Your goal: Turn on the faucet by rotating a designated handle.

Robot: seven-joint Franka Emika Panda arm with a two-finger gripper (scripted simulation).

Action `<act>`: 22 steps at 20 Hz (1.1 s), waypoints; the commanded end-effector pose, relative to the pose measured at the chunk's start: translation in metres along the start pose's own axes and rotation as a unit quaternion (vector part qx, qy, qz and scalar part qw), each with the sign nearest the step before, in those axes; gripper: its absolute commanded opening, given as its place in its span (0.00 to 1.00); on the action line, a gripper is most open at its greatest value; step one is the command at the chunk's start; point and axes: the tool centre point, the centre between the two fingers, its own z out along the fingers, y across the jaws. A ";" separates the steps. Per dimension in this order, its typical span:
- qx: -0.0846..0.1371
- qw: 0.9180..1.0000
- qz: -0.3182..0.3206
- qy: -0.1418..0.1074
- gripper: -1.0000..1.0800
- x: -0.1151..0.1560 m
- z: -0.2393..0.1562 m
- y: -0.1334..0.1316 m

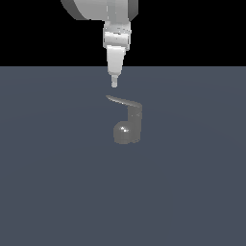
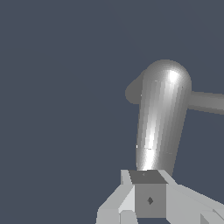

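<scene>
Grey handle (image 1: pixel 121 101) of faucet (image 1: pixel 128 126) not yet being touched, rotation remaining, with gripper (image 1: pixel 114 84) hovering just above its tip, fingers seemingly closed, holding nothing.

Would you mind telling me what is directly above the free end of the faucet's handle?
The hand hangs just above the handle tip of the faucet, apparently with a small gap. Its finger state and actual contact cannot be judged.

Flat dim render, no cast shadows; bright specular glints on faucet (image 1: pixel 127 126); edges sharp, low-resolution, black backdrop.
</scene>
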 end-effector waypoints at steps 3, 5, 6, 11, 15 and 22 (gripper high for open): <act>0.006 0.999 0.051 0.018 0.00 0.004 0.023 -0.014; 0.008 0.997 0.067 0.024 0.00 0.005 0.031 -0.019; 0.010 0.997 0.075 0.027 0.00 0.005 0.035 -0.021; 0.014 0.994 0.100 0.037 0.00 0.007 0.047 -0.027; 0.016 0.993 0.108 0.041 0.00 0.008 0.051 -0.029; 0.016 0.993 0.108 0.041 0.00 0.006 0.051 -0.024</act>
